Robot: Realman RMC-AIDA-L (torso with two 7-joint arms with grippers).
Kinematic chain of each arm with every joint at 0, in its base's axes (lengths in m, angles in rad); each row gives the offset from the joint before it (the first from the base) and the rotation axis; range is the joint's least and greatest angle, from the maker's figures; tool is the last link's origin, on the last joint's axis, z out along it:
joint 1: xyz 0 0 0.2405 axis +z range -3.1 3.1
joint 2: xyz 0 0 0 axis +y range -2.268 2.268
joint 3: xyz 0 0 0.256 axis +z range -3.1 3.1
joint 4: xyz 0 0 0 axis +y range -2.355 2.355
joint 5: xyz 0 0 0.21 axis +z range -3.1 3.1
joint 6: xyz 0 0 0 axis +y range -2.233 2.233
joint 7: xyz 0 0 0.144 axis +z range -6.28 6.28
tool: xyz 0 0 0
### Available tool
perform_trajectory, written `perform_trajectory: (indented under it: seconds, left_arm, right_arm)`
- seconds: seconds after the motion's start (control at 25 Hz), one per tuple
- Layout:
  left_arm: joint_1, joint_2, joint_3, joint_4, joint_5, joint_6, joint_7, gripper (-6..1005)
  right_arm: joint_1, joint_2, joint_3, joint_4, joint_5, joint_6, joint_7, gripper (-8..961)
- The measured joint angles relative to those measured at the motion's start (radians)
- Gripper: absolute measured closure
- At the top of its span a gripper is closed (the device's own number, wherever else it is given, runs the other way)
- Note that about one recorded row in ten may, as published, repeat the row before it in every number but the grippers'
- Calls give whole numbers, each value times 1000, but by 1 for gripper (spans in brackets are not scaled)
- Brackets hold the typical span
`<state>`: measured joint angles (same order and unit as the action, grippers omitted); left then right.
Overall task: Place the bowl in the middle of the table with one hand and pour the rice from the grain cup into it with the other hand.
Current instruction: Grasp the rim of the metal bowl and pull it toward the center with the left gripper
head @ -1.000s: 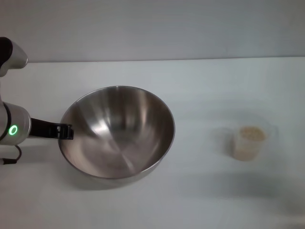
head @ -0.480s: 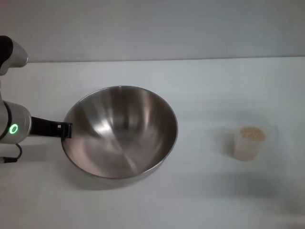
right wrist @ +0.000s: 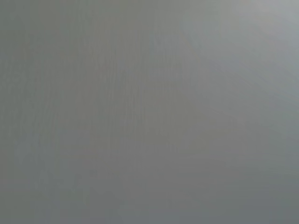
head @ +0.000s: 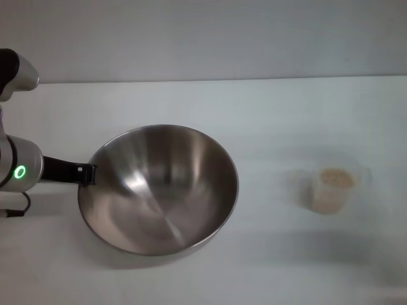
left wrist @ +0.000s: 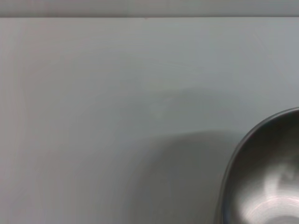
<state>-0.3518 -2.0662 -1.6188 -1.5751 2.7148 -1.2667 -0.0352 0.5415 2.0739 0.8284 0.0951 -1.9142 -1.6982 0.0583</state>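
Note:
The large steel bowl is left of the table's middle and is tilted. My left gripper is shut on its left rim, with the arm reaching in from the left edge of the head view. Part of the bowl also shows in the left wrist view. The clear grain cup stands upright on the white table at the right, with pale rice in it. It is well apart from the bowl. My right gripper is out of view.
The table's straight far edge meets a pale grey wall. Bare white tabletop lies between bowl and cup. The right wrist view shows only a plain grey surface.
The bowl, held by my left gripper, has come lower in the view. The grain cup has not moved.

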Motion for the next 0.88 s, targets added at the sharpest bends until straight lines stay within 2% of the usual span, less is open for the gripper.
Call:
perform_trajectory:
  seconds: [0.64, 0.88]
  left_arm:
    - [-5, 0, -2, -1, -12, -5, 24, 947]
    - [-7, 1, -27, -4, -25, -1, 31, 953]
  right_arm:
    - [-3, 0, -1, 0, 2, -2, 0, 386]
    - [-6, 0, 0, 0, 1, -2, 0, 385]
